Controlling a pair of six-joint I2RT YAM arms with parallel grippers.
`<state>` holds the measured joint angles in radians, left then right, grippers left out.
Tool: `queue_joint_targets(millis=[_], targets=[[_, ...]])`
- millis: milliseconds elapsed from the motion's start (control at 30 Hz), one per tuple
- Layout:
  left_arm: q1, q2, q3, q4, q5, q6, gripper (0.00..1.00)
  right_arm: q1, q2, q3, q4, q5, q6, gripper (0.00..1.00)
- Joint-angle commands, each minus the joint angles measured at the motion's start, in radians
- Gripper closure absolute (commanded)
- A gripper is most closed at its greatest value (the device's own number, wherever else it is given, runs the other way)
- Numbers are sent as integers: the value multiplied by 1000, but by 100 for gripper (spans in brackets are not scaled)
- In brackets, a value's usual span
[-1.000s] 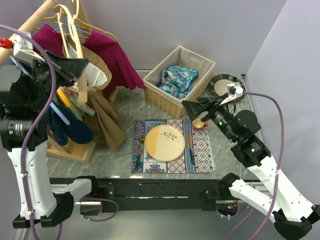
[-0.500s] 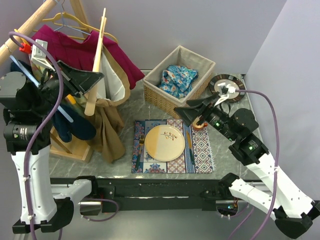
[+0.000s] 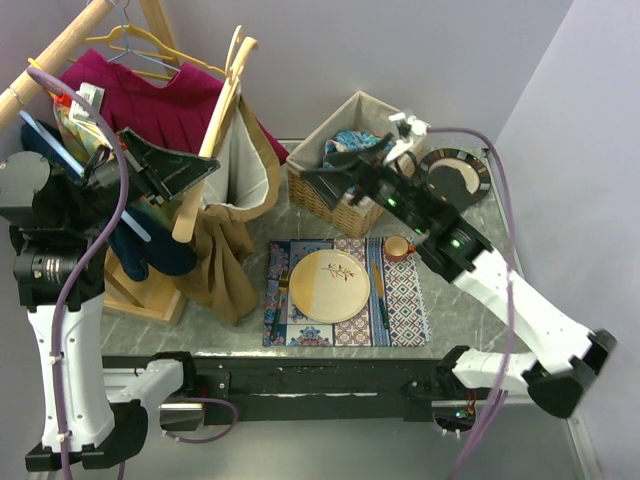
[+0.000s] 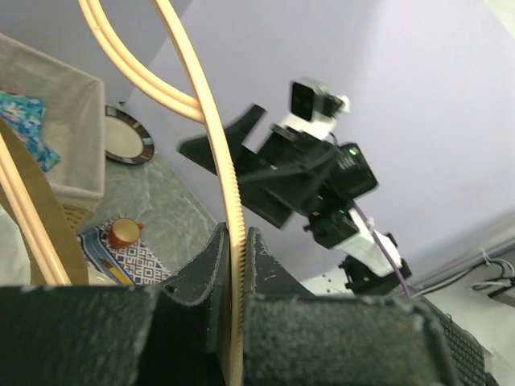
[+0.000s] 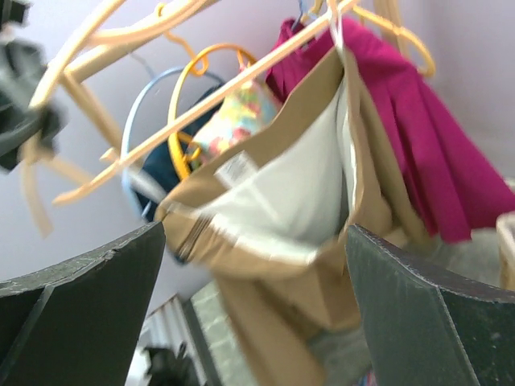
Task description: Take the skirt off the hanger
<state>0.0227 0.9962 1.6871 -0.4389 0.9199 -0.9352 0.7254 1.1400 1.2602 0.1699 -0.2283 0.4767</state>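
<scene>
The tan fabric skirt (image 3: 222, 245) with white lining hangs on a pale wooden hanger (image 3: 222, 105) over the left side of the grey marble table (image 3: 310, 228). The left gripper (image 3: 205, 170) is closed tight on the hanger and holds it tilted. The right gripper (image 3: 320, 168), wide and empty, points at the skirt from over the woven wicker basket (image 3: 335, 212). I judge this is the reaching step. Next, it must pinch the waistband and pull it free. The magenta pleated garment (image 3: 130, 95) just behind could catch.
</scene>
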Motion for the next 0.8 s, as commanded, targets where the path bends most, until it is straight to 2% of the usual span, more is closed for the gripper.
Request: queue_joint_targets(millis=[0,200,267,467,533,567,600,667,700,767], targets=[[-3,-60,-1,259,73,-46,99,3,110,114,152,-14,-70,0],[-4,-90,-17,276,79,-69,99,2,312,237,256,-9,-79,0],[-3,-100,-30,301,89,-86,99,2,360,284,253,-43,-76,0],[-3,-123,-52,325,97,-103,99,0,506,424,227,-17,-69,0],[-3,-131,-61,321,99,-91,99,2,536,441,244,-28,-66,4],[-3,-137,-73,321,97,-88,99,0,546,447,247,-38,-61,8],[-3,-140,-76,322,96,-83,99,0,559,458,247,-37,-56,20],[-3,-145,-86,322,94,-79,99,0,570,462,250,-17,-47,37],[-3,-145,-86,318,93,-73,99,2,576,456,261,-14,-46,52],[-3,-146,-79,304,88,-65,99,0,578,452,281,-3,-50,59]])
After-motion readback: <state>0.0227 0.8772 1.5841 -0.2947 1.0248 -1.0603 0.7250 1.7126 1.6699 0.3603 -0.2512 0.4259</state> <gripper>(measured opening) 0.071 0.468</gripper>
